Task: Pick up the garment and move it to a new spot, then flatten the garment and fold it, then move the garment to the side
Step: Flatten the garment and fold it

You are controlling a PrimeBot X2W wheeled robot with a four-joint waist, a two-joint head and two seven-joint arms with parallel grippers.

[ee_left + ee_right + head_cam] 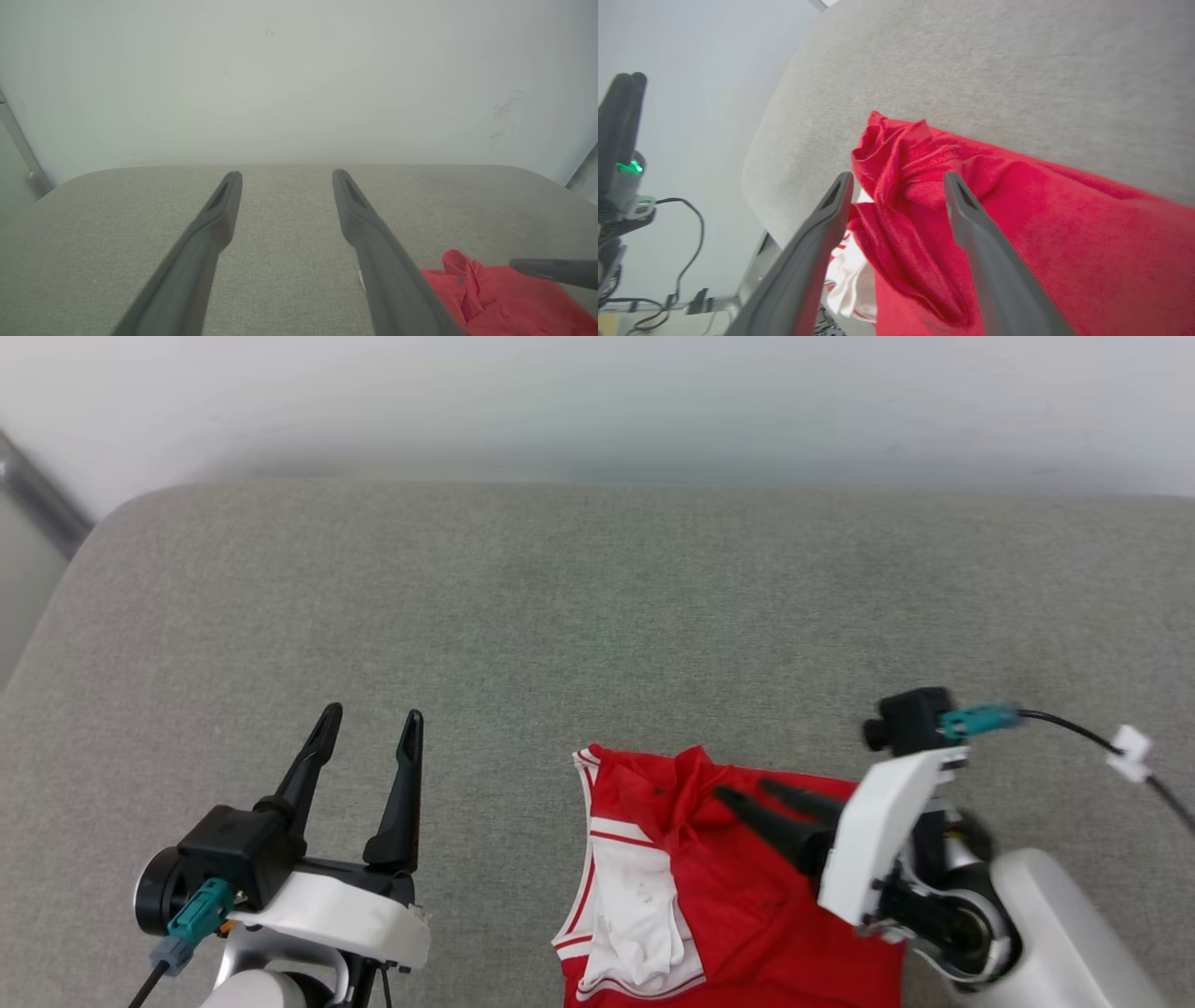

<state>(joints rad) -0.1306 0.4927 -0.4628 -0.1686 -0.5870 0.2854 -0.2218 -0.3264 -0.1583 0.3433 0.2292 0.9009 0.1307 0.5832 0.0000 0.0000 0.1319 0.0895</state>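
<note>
The garment [738, 896], a red jersey with a white sleeve and red-white striped trim, lies crumpled at the near edge of the grey cushion [597, 616]. My right gripper [745, 793] hovers just over its raised red fold, fingers spread and pointing left, with nothing clamped between them. Through the right wrist camera the garment [1017, 224] bunches into a ridge between and beyond that gripper [899, 179]. My left gripper [371, 717] stands open above bare cushion, well left of the garment. From the left wrist, the gripper [286, 173] points at the wall and a corner of the garment [490, 298] shows at lower right.
A pale wall [597, 401] backs the cushion. The cushion's rounded left corner [112, 523] drops off toward a metal rail [37, 495]. A black cable with a white tag [1130, 751] trails from my right wrist. Cables [677, 261] lie on the floor below the cushion's edge.
</note>
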